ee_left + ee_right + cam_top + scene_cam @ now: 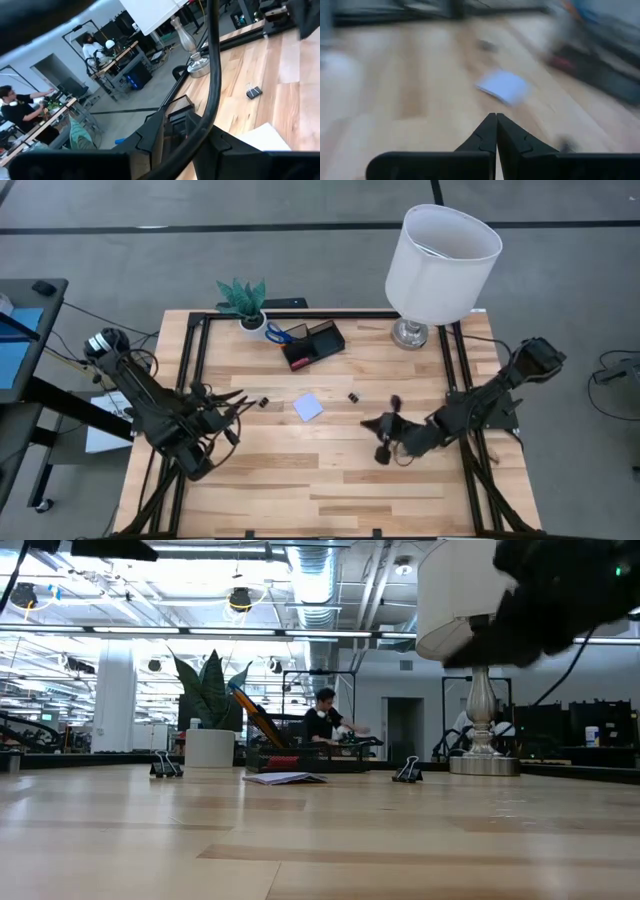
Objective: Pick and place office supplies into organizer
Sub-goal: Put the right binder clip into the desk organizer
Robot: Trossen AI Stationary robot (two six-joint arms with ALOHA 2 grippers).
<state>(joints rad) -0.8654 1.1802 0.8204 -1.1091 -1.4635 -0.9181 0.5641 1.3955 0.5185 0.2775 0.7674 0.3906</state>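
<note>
The right wrist view was smeared by motion: only the pale note pad (504, 86) and a dark, reddish mass that may have been the organizer (580, 67) could be made out in it. In the left wrist view a cable and the arm's own dark housing covered most of the near field, but the left gripper's (238, 402) fingers showed there in part. From overhead its jaws stood slightly parted, and whether anything lay between them could not be told. The low view cut off both arms except the left gripper's dark fingers at the upper left edge and a dark bulk at the upper right edge.

Seen from above, the left arm reached in from the table's 8 o'clock side, its gripper pointing toward 3 o'clock, near one binder clip (264, 402). The right arm came in from 3 o'clock, bent low, with the right gripper (372, 422) pointing toward 9 o'clock; its fingers (487, 131) were pressed together, holding nothing.

The note pad (308, 406) lay near the table's (300, 480) centre, between the two grippers. A second binder clip (353, 396) sat toward 2 o'clock from it. The organizer (313, 344) stood at the table's 12 o'clock edge with blue-handled scissors (277, 333) in it, beside a potted plant (246, 305). A lamp (440, 255) stood at 1 o'clock.
</note>
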